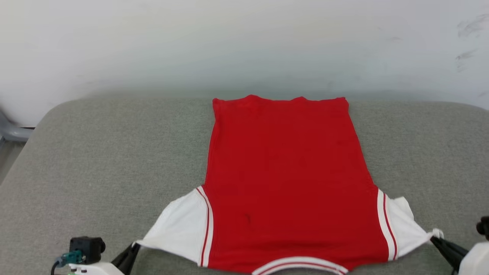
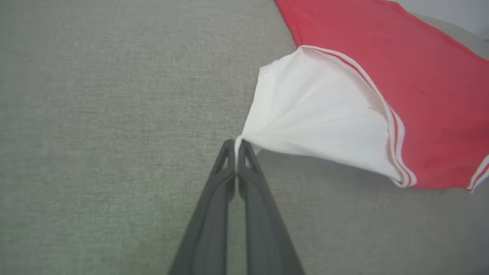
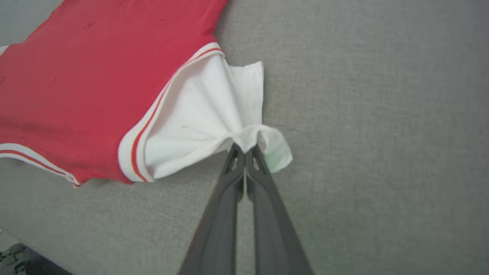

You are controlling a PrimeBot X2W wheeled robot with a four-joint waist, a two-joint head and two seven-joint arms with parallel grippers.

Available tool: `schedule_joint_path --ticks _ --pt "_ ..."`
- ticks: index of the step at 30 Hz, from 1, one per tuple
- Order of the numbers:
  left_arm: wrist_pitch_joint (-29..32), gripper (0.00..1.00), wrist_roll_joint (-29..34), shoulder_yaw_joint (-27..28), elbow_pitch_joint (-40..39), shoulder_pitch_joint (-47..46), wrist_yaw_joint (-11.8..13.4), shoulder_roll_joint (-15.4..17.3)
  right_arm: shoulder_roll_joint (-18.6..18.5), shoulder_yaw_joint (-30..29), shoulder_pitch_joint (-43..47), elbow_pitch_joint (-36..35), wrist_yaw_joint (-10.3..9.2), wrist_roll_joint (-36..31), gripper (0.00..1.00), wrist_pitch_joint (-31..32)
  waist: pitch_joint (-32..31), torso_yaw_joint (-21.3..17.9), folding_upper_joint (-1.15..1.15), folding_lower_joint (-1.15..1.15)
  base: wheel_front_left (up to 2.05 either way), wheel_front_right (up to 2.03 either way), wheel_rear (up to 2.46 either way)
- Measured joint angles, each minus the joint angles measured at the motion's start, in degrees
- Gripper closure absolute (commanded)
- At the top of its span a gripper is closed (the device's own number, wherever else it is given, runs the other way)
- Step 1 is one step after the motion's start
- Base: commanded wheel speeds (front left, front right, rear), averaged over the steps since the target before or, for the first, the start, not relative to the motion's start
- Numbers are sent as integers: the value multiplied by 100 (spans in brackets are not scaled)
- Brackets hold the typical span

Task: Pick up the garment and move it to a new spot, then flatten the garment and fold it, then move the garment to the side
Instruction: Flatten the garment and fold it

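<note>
Left gripper clamped on tip of white left sleeve; right gripper pinching right sleeve tip. Sleeves drawn outward, taut, likely to spread garment flat. Garment lies plain red side up on grey desk, collar nearest, hem far. Flattening step; fold not yet begun.

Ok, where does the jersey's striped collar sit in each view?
Head view: striped collar at the bottom edge, centre.
Left wrist view: collar at the far right edge, beyond the white sleeve.
Right wrist view: collar at the left edge.
Shared landmark: the red body of the jersey.
</note>
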Motion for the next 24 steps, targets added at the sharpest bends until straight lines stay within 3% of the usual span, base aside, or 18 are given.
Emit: schedule_joint_path --ticks 8,15,16,17,18,24 --pt "1027 100 -448 -149 -1068 860 14 315 -624 90 825 -809 -1 803 100 786 -59 -67 0 1 0 0 0" --pt "1546 100 -592 -246 -1918 1012 154 375 -815 -13 1032 -1090 -1 904 100 1087 35 -66 0 1 0 0 0" --pt "1595 100 -591 -270 -2024 1021 159 380 -817 -54 1021 -1091 -1 915 93 1151 61 -65 0 1 0 0 0" --pt "1644 100 -583 -296 -2131 1021 168 400 -832 -75 1009 -1110 -1 898 33 1178 90 -62 0 2 0 0 0" --pt "1699 100 -526 -338 -2235 1016 177 450 -847 -101 992 -1125 -1 900 0 1271 123 -57 0 2 0 0 0" --pt "2094 100 -488 -485 -3023 927 229 532 -1214 -430 769 -1591 -4 1073 0 1823 429 6 0 2 0 0 0"
